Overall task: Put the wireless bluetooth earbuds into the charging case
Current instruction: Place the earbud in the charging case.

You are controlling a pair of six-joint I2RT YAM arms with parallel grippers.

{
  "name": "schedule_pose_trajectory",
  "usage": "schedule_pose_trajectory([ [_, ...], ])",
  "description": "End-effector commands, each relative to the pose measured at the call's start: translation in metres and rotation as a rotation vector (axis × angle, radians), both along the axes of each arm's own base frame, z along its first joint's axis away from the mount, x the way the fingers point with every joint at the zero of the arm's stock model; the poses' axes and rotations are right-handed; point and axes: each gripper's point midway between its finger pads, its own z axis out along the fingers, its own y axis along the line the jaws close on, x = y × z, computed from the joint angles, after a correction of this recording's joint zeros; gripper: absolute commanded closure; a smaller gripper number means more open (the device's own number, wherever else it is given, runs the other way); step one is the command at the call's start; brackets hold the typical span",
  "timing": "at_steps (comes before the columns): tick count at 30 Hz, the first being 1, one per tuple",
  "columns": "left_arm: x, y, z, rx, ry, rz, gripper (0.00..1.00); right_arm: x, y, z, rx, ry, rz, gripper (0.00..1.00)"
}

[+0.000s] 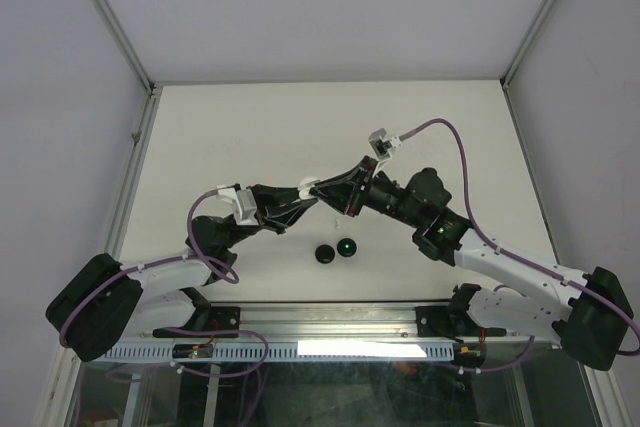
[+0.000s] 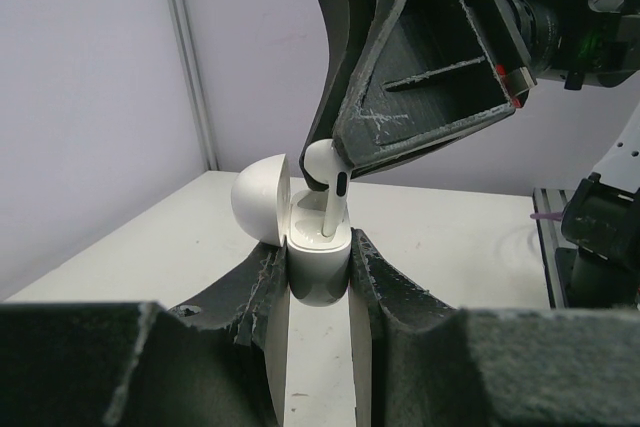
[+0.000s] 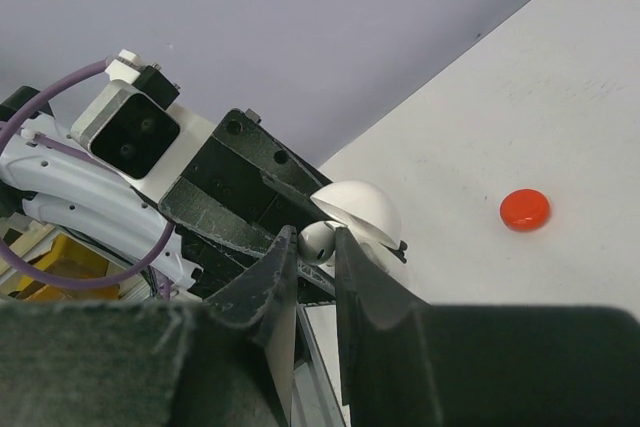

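**A:** What is the left pincer (image 2: 318,252) doing?

**B:** It is drawn in narrow. Its two fingers (image 2: 372,277) are clamped on either side of the charging case (image 2: 318,282). The case stands upright between them. Its lid (image 2: 258,197) is swung open, tipped back to the left as that pincer's own camera sees it.

**A:** And the right pincer (image 3: 315,245)?

**B:** Nearly closed, pinching a white earbud (image 2: 322,160) by its rounded head. It reaches in from above the left pincer, with its tips angled down at the case.

**A:** So where exactly is the earbud?

**B:** Between the right pincer's fingertips, directly above the left pincer's grip. The stem points down and its lower end is inside the open top of the case. The head sits above the rim, just beside the open lid, so the bud is not seated.

**A:** Is the case resting on the desk (image 1: 250,127)?

**B:** No, the left pincer is holding it up in the air. The wrist views show the desk surface behind the case.

**A:** Anything else around the pincers?

**B:** From overhead, a black disc (image 1: 323,254) lies on the desk on the near side of both pincers, toward the arm bases. A second black disc (image 1: 346,246), showing a green dot, lies just beside it. In the right wrist camera, a red disc (image 3: 525,209) lies on the desk well off to the right of the right pincer, apart from the case.
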Motion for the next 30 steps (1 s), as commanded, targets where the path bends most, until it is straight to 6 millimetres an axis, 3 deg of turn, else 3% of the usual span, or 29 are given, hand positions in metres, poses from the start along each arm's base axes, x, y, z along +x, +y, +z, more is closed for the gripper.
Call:
schedule_pose_trajectory([
  [1,-0.008,0.010,0.030,-0.088,-0.091,0.021,0.92,0.007,-0.003,-0.001,-0.035,-0.004,-0.051,0.86],
  [8,-0.005,0.010,0.027,-0.085,-0.079,0.032,0.91,0.008,0.000,-0.009,-0.098,0.007,-0.080,0.83],
  [12,-0.001,0.012,0.026,-0.089,-0.064,0.056,0.91,0.007,0.001,-0.010,-0.109,0.011,-0.082,0.76],
  [13,0.000,0.012,0.024,-0.086,-0.058,0.060,0.91,0.006,0.001,-0.009,-0.110,0.012,-0.081,0.76],
  [15,0.002,0.012,0.022,-0.081,-0.054,0.066,0.91,0.006,-0.001,-0.006,-0.118,-0.007,-0.081,0.65],
  [20,0.004,0.009,0.012,-0.050,-0.033,0.064,0.91,0.000,-0.007,0.013,-0.149,-0.078,-0.064,0.57],
  [24,0.002,0.006,0.006,-0.030,-0.020,0.042,0.91,-0.007,-0.007,0.022,-0.201,-0.126,-0.014,0.53],
  [30,-0.005,0.000,0.002,-0.010,-0.013,-0.016,0.91,-0.012,0.000,0.016,-0.300,-0.142,0.083,0.52],
])
